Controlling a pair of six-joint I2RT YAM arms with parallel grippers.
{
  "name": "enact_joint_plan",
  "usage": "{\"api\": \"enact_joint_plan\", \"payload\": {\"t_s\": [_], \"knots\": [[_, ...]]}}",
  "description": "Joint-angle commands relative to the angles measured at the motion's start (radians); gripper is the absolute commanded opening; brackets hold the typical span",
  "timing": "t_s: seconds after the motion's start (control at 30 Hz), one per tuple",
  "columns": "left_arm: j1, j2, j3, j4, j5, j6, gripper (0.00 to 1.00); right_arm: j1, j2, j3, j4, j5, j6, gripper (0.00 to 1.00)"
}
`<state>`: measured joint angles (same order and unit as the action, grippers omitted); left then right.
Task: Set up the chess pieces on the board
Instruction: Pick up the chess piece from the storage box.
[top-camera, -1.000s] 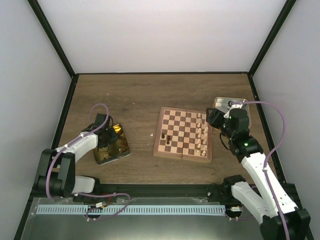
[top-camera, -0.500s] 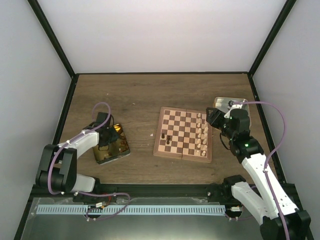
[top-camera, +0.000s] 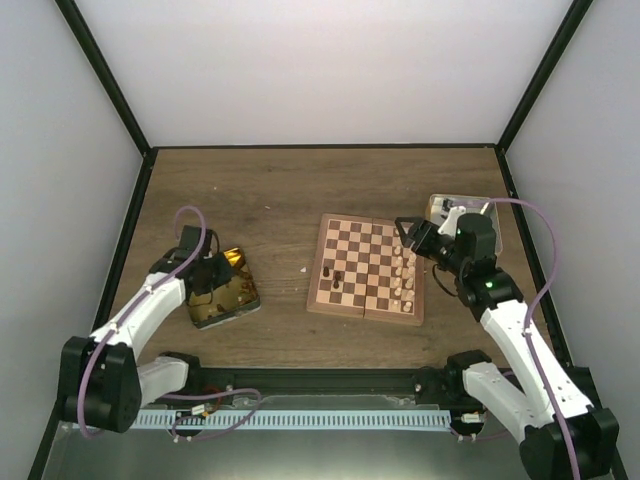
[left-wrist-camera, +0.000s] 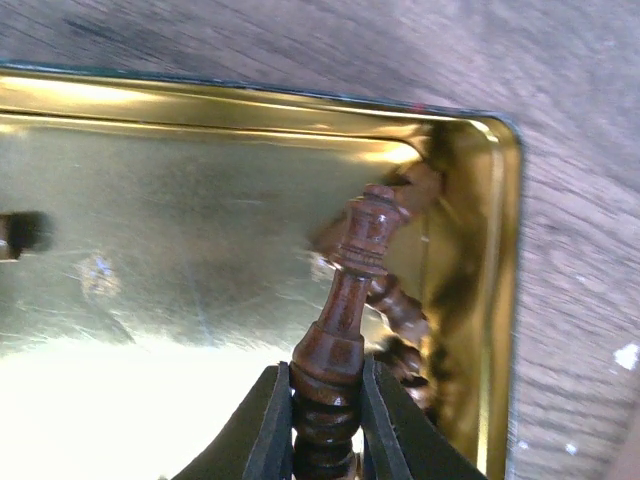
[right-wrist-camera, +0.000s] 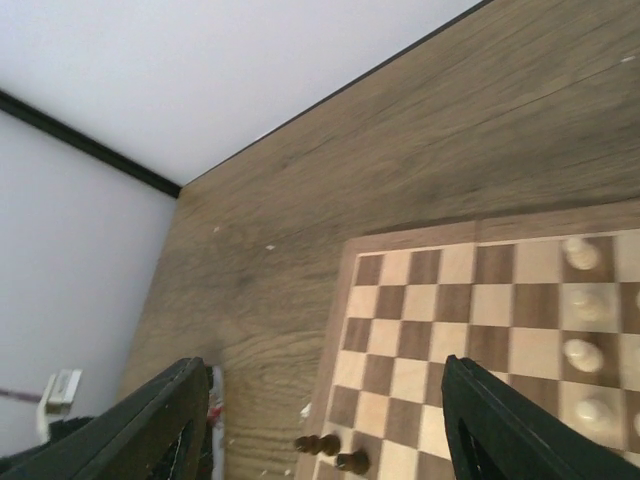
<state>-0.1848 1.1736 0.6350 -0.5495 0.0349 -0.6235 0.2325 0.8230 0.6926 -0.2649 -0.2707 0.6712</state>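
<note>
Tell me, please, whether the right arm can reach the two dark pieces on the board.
Probably yes: the right arm hangs over the board with jaws open and empty, and only bare squares lie between it and the dark pieces.

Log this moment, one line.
left tool: shut on dark chess piece, at gold tin | right tool: open, empty, over board
</note>
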Motion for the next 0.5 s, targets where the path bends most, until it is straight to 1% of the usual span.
{"api": "enact_joint_plan", "payload": {"t_s": [0.0, 0.13, 0.23, 0.37, 0.47], "knots": [[-0.001, -0.074, 0.036, -0.038, 0.125, 0.012, 0.11, 0.011, 0.033, -0.007, 0.096, -0.184, 0.027, 0.66], [-0.007, -0.142, 0.052, -0.005, 0.246, 0.019, 0.1, 0.034, 0.075, -0.024, 0.185, -0.298, 0.053, 0.69], [-0.025, -0.171, 0.058, 0.08, 0.354, 0.008, 0.1, 0.08, 0.128, -0.019, 0.254, -0.357, 0.064, 0.71], [-0.085, -0.16, 0.093, 0.155, 0.401, 0.011, 0.1, 0.169, 0.235, 0.035, 0.306, -0.404, 0.061, 0.73], [-0.157, -0.127, 0.106, 0.231, 0.449, 0.035, 0.1, 0.213, 0.323, 0.068, 0.372, -0.459, 0.077, 0.74]]}}
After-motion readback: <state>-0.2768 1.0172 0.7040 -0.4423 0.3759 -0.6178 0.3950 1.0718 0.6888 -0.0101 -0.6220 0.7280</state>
